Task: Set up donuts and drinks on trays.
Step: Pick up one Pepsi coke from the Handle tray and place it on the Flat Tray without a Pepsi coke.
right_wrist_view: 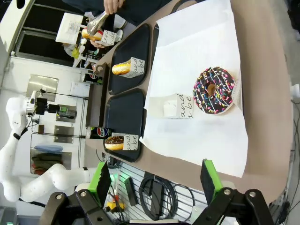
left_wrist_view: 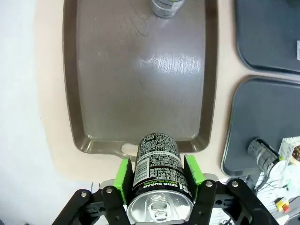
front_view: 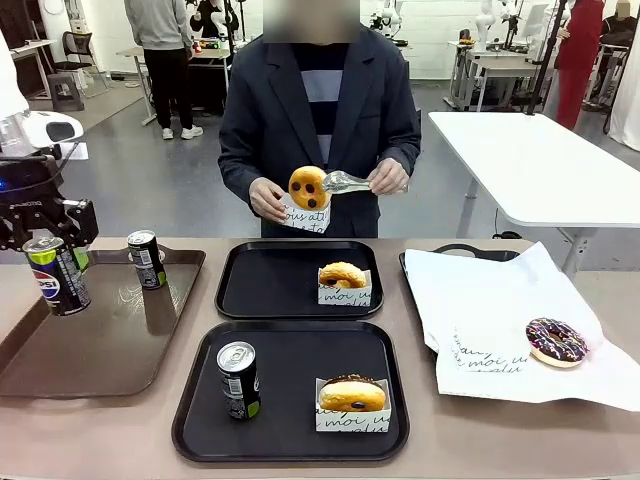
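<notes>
Left gripper [left_wrist_view: 158, 171] is clamping a Pepsi can [front_view: 57, 275] over the brown tray [front_view: 110, 345], likely meant for the drinkless far black tray [front_view: 270, 285]; right gripper [right_wrist_view: 154, 180] is hanging open.

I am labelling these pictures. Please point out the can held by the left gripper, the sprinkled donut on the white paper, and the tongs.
held can [left_wrist_view: 157, 161], left wrist view, on its printed label.
sprinkled donut [front_view: 574, 345], front view, on the icing right of its hole.
tongs [front_view: 348, 182], front view, on the metal arm.
</notes>
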